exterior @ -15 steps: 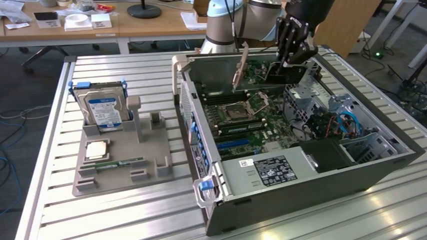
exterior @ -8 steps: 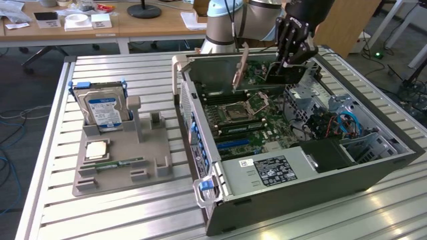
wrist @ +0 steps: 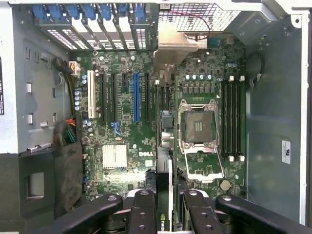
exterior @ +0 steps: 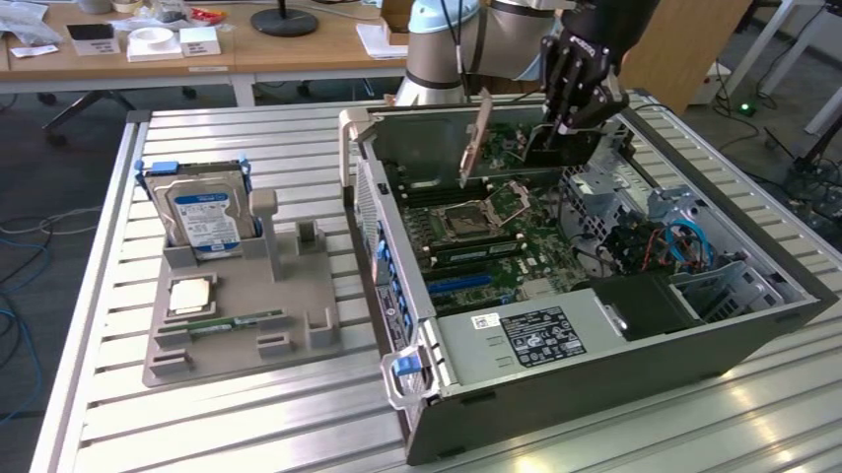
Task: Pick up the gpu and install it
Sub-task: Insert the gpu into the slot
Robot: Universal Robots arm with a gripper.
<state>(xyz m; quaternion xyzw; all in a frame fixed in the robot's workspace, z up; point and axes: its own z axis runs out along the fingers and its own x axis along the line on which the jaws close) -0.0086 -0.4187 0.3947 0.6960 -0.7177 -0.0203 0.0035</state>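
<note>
The gripper is closed partway on the gpu, its fingers pinching the card's two faces; the gpu hangs edge-down inside the open case, above the motherboard and not yet seated; in the wrist view the gpu runs edge-on from the gripper toward the rear slots, its bracket near the blue latches.

The main risk, as I judge it, is misalignment; the card's edge appears to lie to one side of the blue slot, nearer the CPU socket, so a straight push could land the connector on bare board or small components instead of in a slot; the open socket is close enough that a sideways slip could reach it; the bracket could catch on the rear frame and tip the card; the grip is near one end only, so any resistance may pivot the card between the fingers; pressing hard while skewed could bend the connector or flex the motherboard.
</note>
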